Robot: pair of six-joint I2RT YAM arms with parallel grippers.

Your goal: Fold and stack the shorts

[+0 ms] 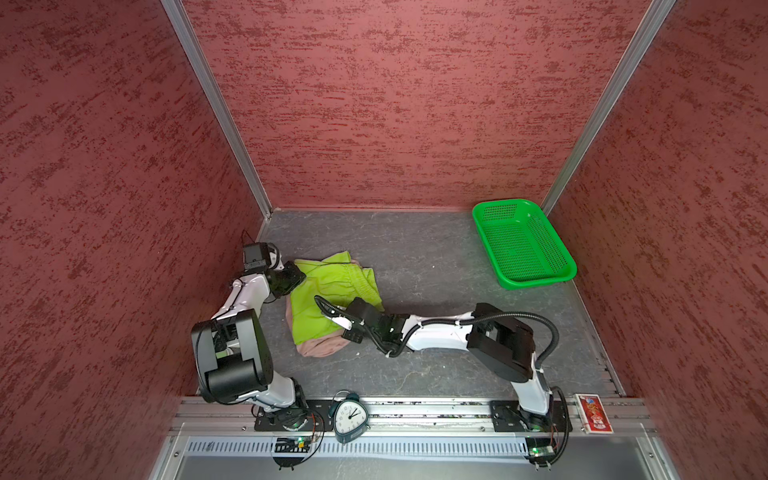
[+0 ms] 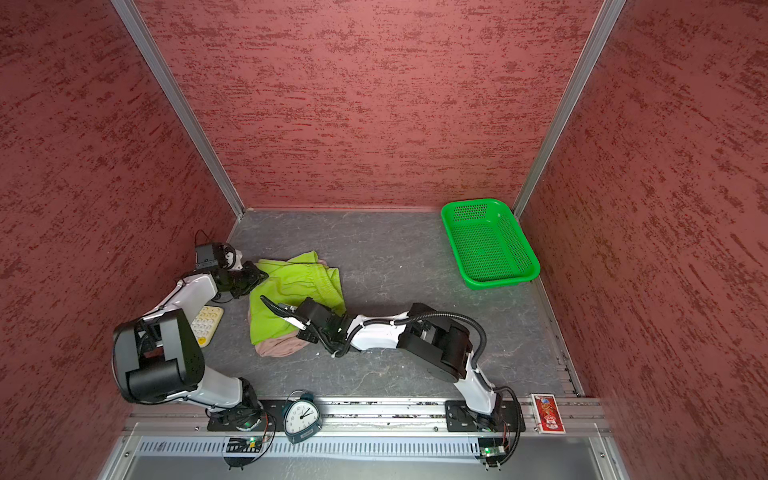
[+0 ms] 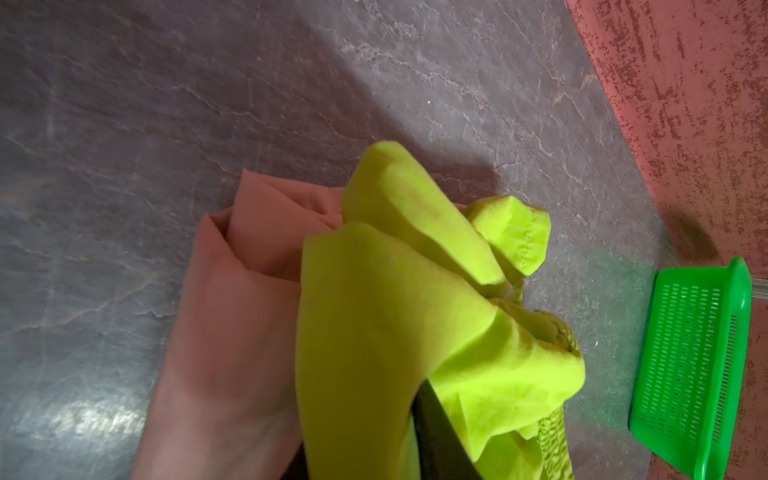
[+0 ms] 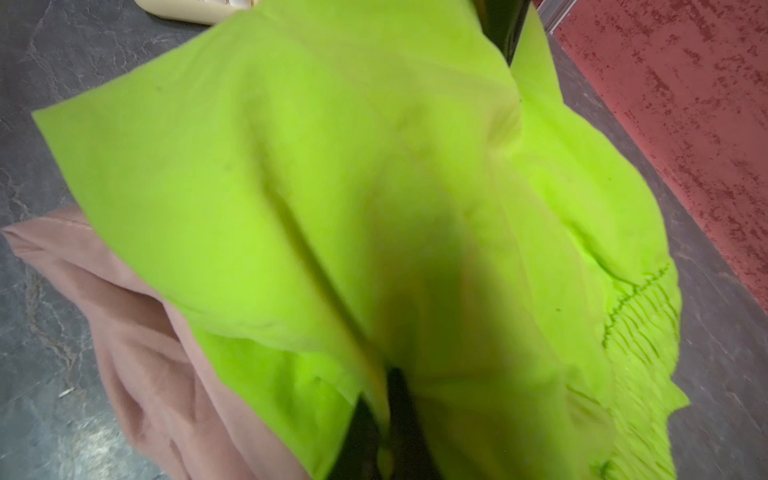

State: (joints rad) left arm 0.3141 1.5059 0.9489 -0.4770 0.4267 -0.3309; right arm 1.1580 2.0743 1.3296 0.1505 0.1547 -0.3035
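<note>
The lime green shorts (image 1: 328, 291) (image 2: 291, 291) lie crumpled on top of the dusty pink shorts (image 1: 318, 347) (image 2: 276, 347), left of the table's middle in both top views. My left gripper (image 1: 297, 276) (image 3: 365, 457) is at the pile's far left edge, part open at a fold of the green cloth (image 3: 374, 332). My right gripper (image 1: 344, 330) (image 4: 386, 432) reaches across to the pile's near right edge and is shut on the green cloth (image 4: 332, 187). The pink pair (image 3: 232, 311) (image 4: 145, 353) shows only at the edges, under the green one.
A bright green perforated basket (image 1: 532, 282) (image 2: 498, 284) (image 3: 690, 374) stands at the back right corner. A cream keypad (image 2: 205, 324) lies left of the pile, by the left arm. An alarm clock (image 1: 349, 415) and a red card box (image 1: 594, 413) sit on the front rail.
</note>
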